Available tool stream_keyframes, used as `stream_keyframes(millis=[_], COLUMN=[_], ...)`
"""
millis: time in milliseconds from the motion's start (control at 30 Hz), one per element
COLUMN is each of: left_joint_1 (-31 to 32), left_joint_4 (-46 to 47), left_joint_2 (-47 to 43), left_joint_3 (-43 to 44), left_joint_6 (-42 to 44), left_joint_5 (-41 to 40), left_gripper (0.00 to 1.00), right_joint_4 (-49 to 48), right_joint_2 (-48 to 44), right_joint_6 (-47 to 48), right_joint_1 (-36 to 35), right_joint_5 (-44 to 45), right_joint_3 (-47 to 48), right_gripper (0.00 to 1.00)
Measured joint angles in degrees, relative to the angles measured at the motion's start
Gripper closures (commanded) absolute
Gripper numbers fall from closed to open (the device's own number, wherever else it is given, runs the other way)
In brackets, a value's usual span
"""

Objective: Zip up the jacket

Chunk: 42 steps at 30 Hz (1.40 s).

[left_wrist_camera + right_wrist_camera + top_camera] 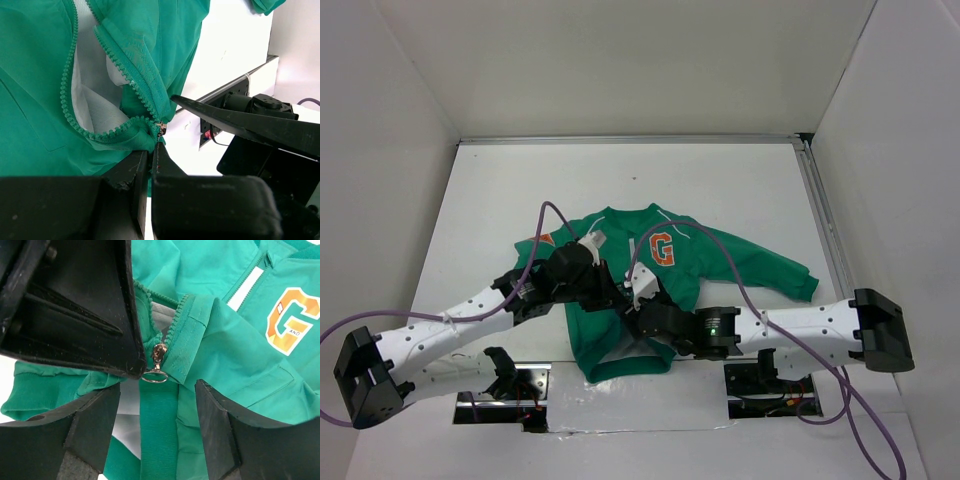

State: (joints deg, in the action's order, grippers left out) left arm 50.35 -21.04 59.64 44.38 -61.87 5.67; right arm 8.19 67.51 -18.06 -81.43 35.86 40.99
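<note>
On the chest of the green jacket (695,280): one big orange letter "G" (662,248), with a thin white edge all around it. Looks much bigger and tilted in the right wrist view. Inside the bottom part of that letter, seen only from up close: a tiny white word "AND" (291,333). Higher up inside the same letter: a small white mark, too little to read.
</note>
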Motion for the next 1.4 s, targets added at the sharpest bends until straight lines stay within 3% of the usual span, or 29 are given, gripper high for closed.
stream_keyframes(millis=[167, 233, 367, 633, 667, 733, 1067, 1400], left_joint_1=[-0.1, -0.2, -0.4, -0.4, -0.4, -0.4, -0.4, -0.4], left_joint_4=[0.0, 0.0, 0.9, 1.8, 1.8, 1.8, -1.2, 0.9], left_joint_2=[0.2, 0.2, 0.1, 0.0, 0.0, 0.1, 1.7, 1.9], left_joint_3=[0.0, 0.0, 0.0, 0.0, 0.0, 0.0, 0.0, 0.0], left_joint_6=[0.1, 0.2, 0.4, 0.4, 0.5, 0.5, 5.5, 12.7], left_joint_5=[0.3, 0.5, 0.6, 0.4, 0.3, 0.1, -2.5, 0.8], left_gripper=[1.0, 1.0, 1.0, 1.0, 1.0, 1.0, 1.0, 1.0], right_joint_4=[-0.5, -0.6, -1.4, -1.4, -1.3, -0.9, 3.5, 2.7], right_joint_2=[1.5, 1.9, 3.0, 3.0, 3.0, 3.0, 0.6, -1.2], right_joint_6=[0.2, 0.2, 0.0, -0.5, -0.5, -0.5, 2.0, 5.4], right_joint_1=[-0.2, -0.2, -0.5, -0.7, -0.7, -0.7, -0.7, -0.7], right_joint_5=[1.3, 2.0, 2.8, 3.0, 3.0, 2.8, 0.8, -1.4], right_joint_3=[0.5, 0.8, 1.3, 1.5, 1.6, 1.7, 1.8, 1.4], right_gripper=[0.32, 0.37, 0.69, 0.81, 0.92, 0.99, 1.0, 1.0])
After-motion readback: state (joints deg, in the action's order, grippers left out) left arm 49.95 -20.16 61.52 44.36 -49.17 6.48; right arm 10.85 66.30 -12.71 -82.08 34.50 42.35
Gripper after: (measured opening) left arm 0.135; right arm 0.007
